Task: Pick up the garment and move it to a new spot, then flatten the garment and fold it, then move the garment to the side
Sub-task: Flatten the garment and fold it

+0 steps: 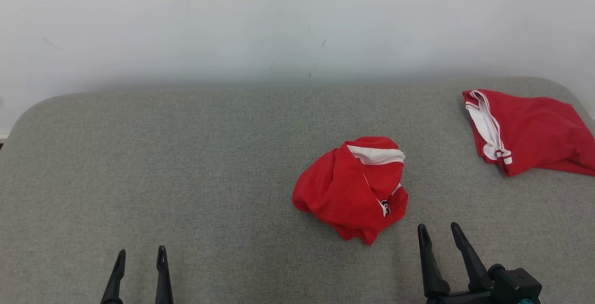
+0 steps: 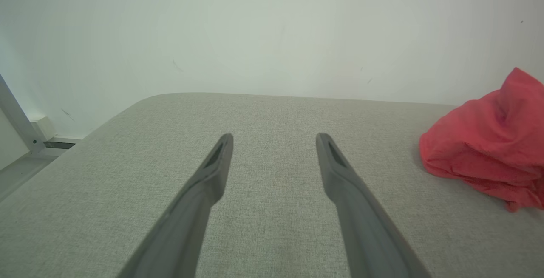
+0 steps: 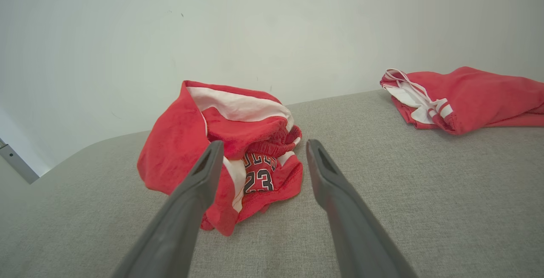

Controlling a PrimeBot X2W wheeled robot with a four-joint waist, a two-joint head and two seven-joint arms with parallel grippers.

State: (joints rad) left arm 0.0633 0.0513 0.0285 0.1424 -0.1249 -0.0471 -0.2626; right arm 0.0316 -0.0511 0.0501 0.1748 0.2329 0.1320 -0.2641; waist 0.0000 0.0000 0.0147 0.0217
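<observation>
**Two open grippers short of a crumpled red garment**

The garment lies in a loose heap on the grey pad, right of centre in the head view and well clear of the pale wall. It is red with white bands. One broad white band shows near its top.

In the right wrist view the heap turns a printed panel toward the camera. The number 23 reads in black figures with white edging. An arched row of letters sits above it, partly hidden by a fold, so the word cannot be read whole. In the head view the same panel is only a small black-and-white patch, too small to read.

The right gripper has its fingers spread and holds nothing. Its tips stand near the heap's lower right edge, apart from the cloth. Seen along its own fingers, the heap lies just beyond them.

The left gripper is likewise spread and empty, over bare pad well to the left of the garment. In its own view the red heap sits at the right edge.

A second garment, also red with white trim, lies flatter at the pad's far right corner, well apart from the first. No writing shows on it.
</observation>
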